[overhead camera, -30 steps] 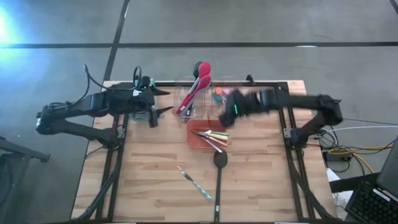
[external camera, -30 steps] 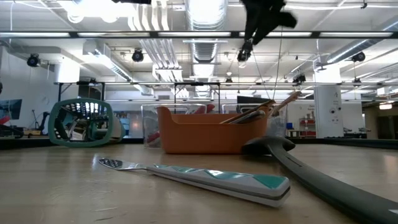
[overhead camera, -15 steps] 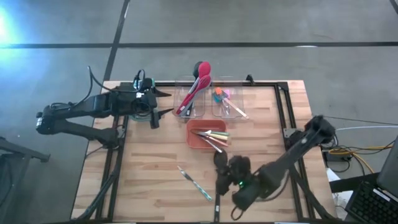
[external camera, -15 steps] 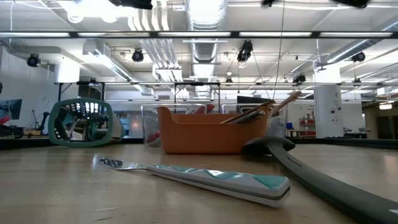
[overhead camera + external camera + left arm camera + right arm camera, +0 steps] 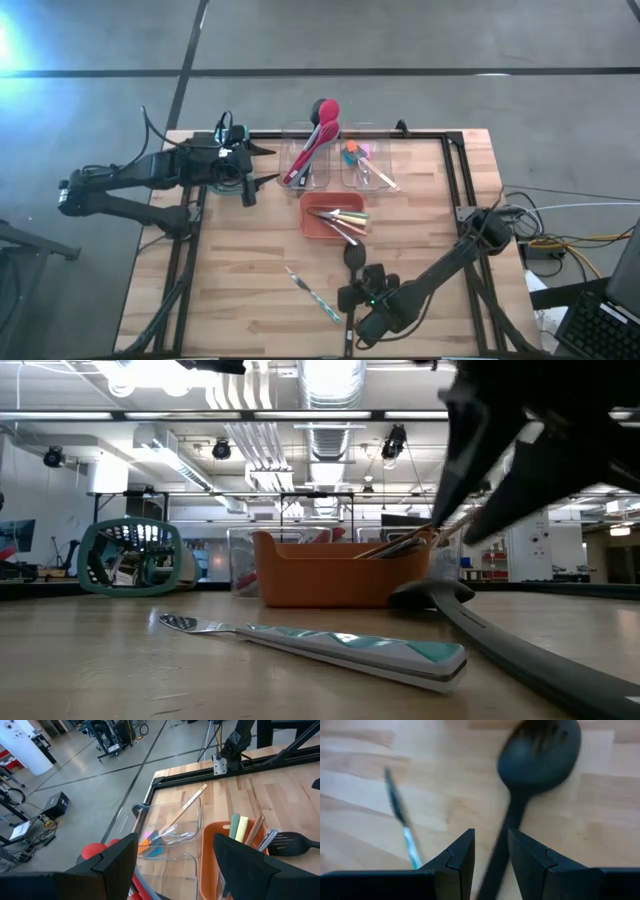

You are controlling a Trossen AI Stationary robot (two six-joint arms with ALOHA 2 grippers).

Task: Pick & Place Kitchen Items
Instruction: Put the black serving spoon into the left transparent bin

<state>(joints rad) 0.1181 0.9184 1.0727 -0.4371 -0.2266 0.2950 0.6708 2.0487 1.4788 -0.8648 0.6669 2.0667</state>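
Wooden table (image 5: 240,260) under a bright ceiling. Right gripper (image 5: 357,291) low over the near edge, fingers (image 5: 457,857) parted a little, above the handle of the black spoon (image 5: 352,280) lying flat; nothing pinched. Teal-handled tool (image 5: 312,291) just beside, at 9 o'clock. Orange tray (image 5: 312,222) with thin tools at 12 o'clock; beyond it, clear tubs (image 5: 358,172) with red spoons (image 5: 312,140) and small pieces. Left gripper (image 5: 262,164) waiting at 10 o'clock near the grater (image 5: 128,556), fingers spread, empty.
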